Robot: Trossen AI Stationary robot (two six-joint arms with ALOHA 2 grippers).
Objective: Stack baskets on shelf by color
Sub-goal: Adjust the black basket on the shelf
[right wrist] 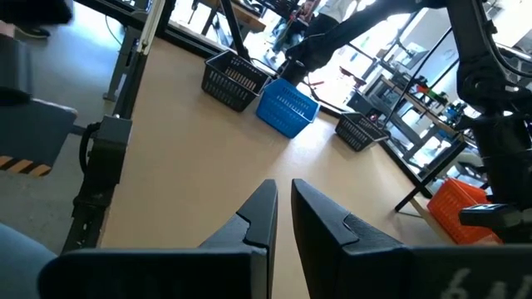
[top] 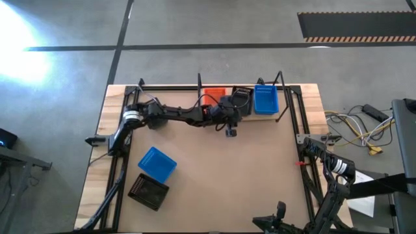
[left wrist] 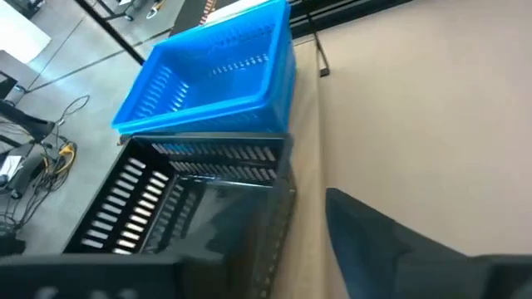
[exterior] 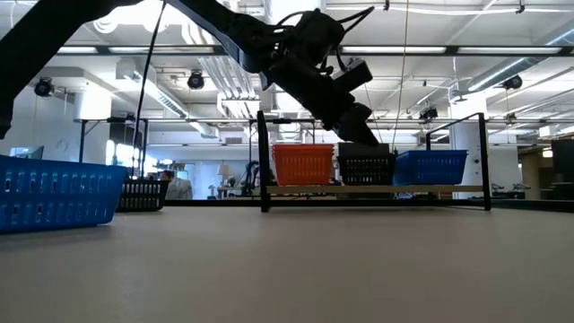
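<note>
The left gripper hung over the black basket in the middle of the shelf; whether its fingers gripped the basket or had let go could not be told. In the left wrist view one dark finger lay outside the black basket's wall, over the bare board, with the other a dark blur in front of the basket.

On the shelf the orange basket, the black one and a blue basket stood side by side, black touching blue. Only the low view showed all three fronts level on the board; from above the arm covered much of the orange and black ones.

Well apart, near the table's left front, a second blue basket lay tilted beside another black basket. The right wrist view showed a further black basket that the overhead view did not make clear.

The right gripper waited at the table's right front edge, its fingers nearly together and holding nothing.
</note>
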